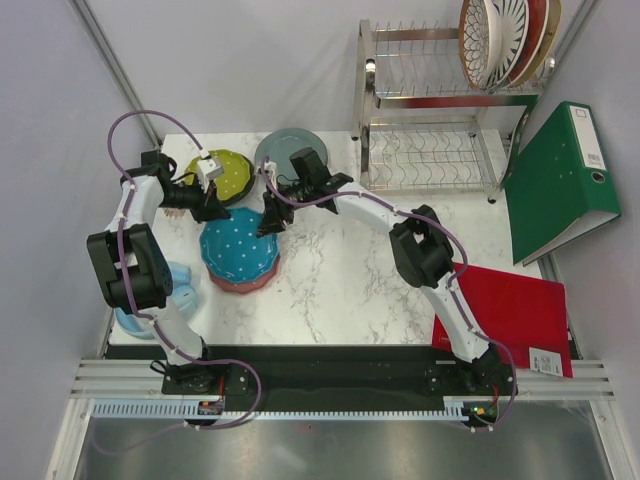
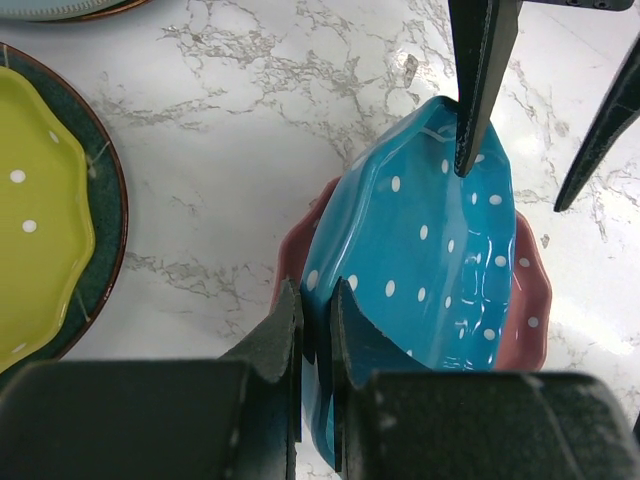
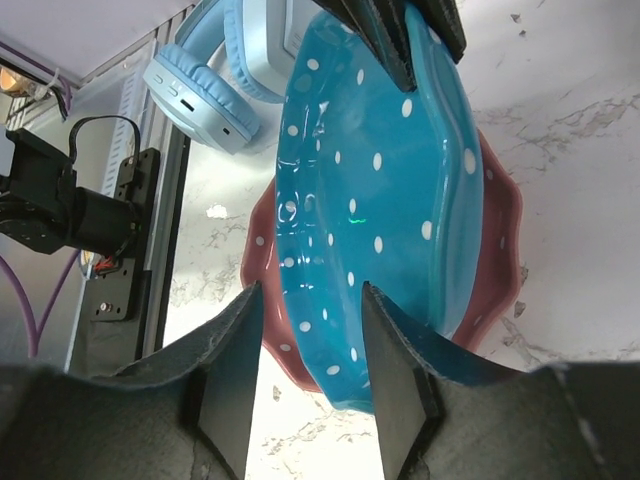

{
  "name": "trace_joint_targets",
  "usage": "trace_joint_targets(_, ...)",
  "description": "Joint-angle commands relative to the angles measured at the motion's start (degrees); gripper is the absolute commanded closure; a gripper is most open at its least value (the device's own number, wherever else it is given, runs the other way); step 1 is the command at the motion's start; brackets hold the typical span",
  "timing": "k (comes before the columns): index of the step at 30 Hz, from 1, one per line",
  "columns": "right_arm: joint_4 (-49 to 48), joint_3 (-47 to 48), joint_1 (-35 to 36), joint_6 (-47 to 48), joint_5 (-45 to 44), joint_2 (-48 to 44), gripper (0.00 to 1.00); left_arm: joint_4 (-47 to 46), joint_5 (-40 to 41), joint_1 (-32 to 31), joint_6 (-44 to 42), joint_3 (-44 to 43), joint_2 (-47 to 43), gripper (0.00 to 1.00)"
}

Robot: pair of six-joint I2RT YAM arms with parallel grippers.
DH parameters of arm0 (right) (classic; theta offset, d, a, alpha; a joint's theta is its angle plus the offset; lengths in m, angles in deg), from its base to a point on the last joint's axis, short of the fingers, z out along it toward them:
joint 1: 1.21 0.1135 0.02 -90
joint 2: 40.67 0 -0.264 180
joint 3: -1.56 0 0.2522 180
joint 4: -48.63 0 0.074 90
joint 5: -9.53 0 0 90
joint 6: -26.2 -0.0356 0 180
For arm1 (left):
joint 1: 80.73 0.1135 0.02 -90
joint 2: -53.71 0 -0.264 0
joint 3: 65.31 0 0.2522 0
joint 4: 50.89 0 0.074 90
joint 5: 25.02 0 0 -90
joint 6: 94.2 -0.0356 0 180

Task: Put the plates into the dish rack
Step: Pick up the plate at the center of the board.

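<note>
Left gripper [image 2: 316, 295] is pinched tight on the far rim of the teal scalloped plate with white dots [image 2: 420, 250], tipping it up on edge. The near side of the plate looks to rest on the pink dotted scalloped plate [image 2: 532, 300] beneath, on the marble table [image 1: 350, 270]. Right gripper [image 3: 312, 300] is about half open, its fingers straddling the same rim, one inside the bowl and one outside, not clamped yet. Main risk is the handover. The glazed rim looks slick and the left hold is a thin edge pinch, so if the right jaws close off-centre they could lever the plate out of it. If the left lets go early, the teal plate drops onto the pink one, chipping it or skidding toward the pale blue headphones [image 3: 215, 80]. The steel wire dish rack [image 1: 430, 120] is well apart at the far right, so a shallow rim grip might slip or swing on the carry.
</note>
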Motion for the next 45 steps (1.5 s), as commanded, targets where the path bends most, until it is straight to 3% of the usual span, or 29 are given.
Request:
trace_joint_targets(1, -0.67, -2.93, -0.96, 7.52, -0.78, 1.14, 0.47, 1.31, -7.94, -0.34, 1.70, -2.30, -5.94, 0.98)
trace_joint_targets(5, -8.56, -11.72, -1.84, 10.61, 0.55, -4.47, 0.47, 0.79, -6.98, -0.42, 1.88, -1.16, -7.61, 0.98)
trace_joint_targets(13, -7.71, -16.04, -4.30, 16.15, -0.24, -12.48, 0.47, -2.46, -4.95, -0.42, 1.09, 4.29, -10.95, 0.98)
trace_joint_targets(26, -5.16, -1.81, -3.42, 11.32, 0.99, -3.17, 0.45, -3.34, -6.45, -0.51, 1.53, 4.82, -11.75, 0.98)
trace_joint_targets(38, -0.76, -1.36, -0.96, 10.62, 2.84, -1.24, 0.44, -7.91, -7.85, -1.39, 6.62, 3.86, -11.48, 0.98)
trace_joint_targets(40, -0.76, -1.19, -0.96, 10.27, 2.66, -0.89, 0.49, -8.52, -8.03, -1.57, 7.23, 3.68, -11.31, 0.98)
trace_joint_targets(43, -0.85, -0.31, -0.96, 9.04, 1.70, -0.53, 0.71, -8.97, -7.86, -1.92, 7.85, 3.68, -11.22, 0.98)
trace_joint_targets(44, -0.85, 0.21, -0.96, 8.51, 1.52, -0.45, 0.86, -9.32, -7.42, -1.92, 8.29, 3.85, -11.30, 0.97)
trace_joint_targets(45, -0.85, 0.57, -0.96, 8.25, 1.00, -0.53, 0.93, -9.75, -7.15, -1.92, 8.73, 4.03, -11.31, 0.95)
